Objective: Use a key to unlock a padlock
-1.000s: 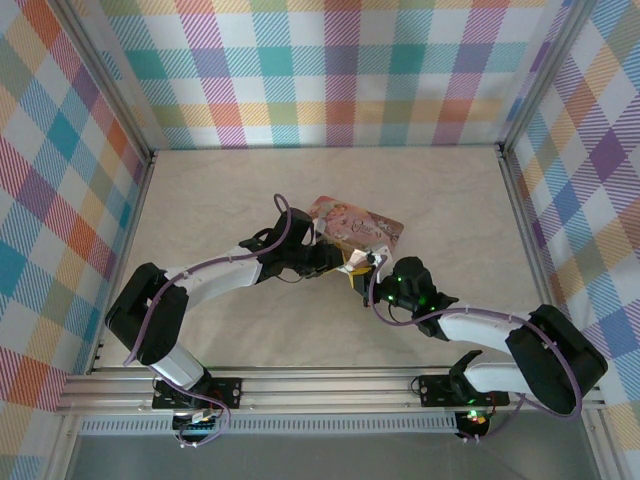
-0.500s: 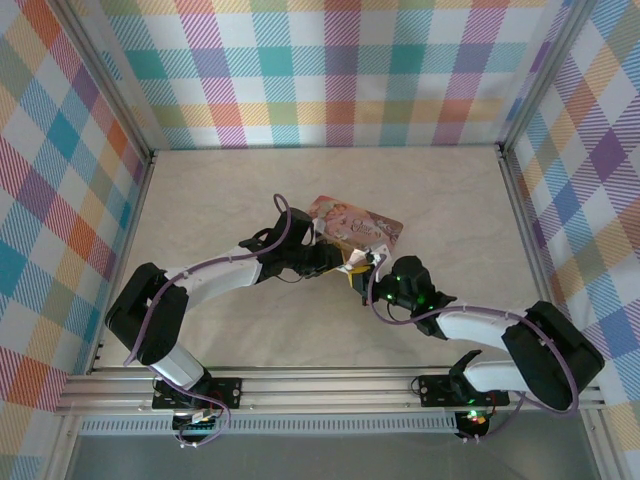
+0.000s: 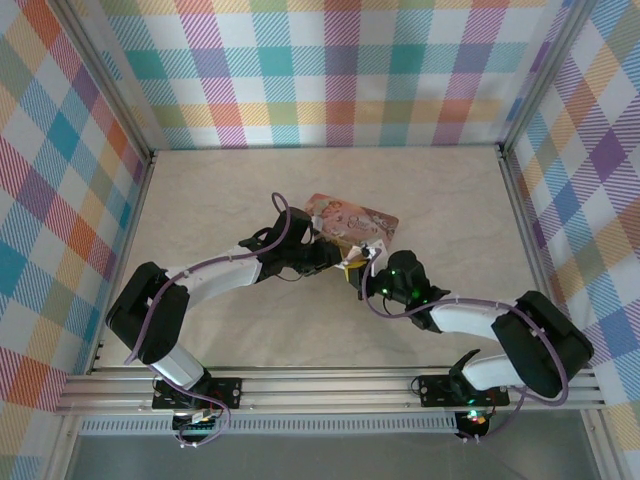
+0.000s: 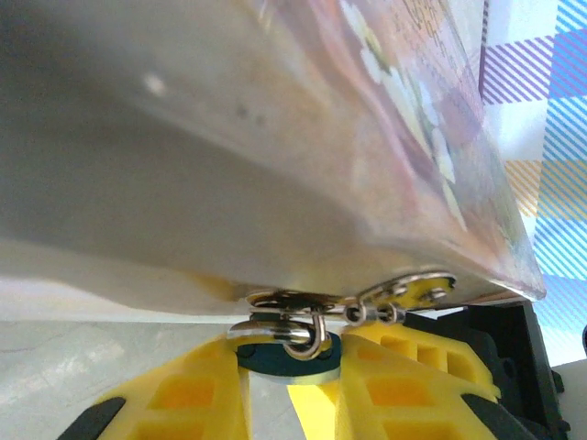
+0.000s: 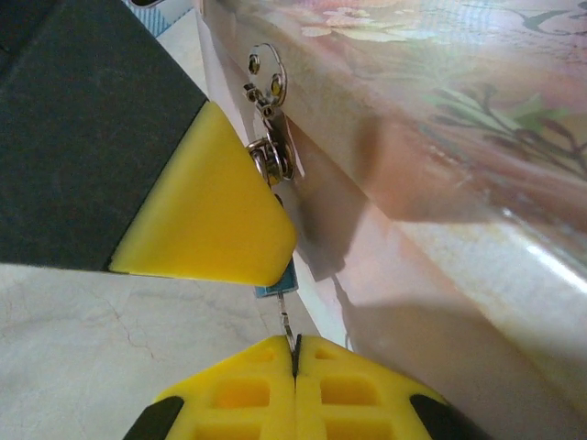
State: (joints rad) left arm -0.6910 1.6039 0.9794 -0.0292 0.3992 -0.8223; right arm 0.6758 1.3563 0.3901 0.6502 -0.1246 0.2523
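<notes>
Noted a slight leftward shift of the pink illustrated tin [image 3: 352, 217] and a closer reach of the right arm against one second earlier. Found the padlock [image 4: 280, 357], dark blue-grey, hanging by its shackle from the hasp [image 4: 298, 301] at the tin's lower edge, clamped between the fingers of the left gripper [image 4: 289, 371]. Found the right gripper [image 5: 294, 346] fully shut on the thin key [image 5: 287, 325], with the tip at or in the padlock's underside; could not tell the depth. Judged the risks as follows: bending or slipping of the key through off-axis turning; dragging of the tin through side load on the hasp; loss of the padlock from the narrow left grip.
</notes>
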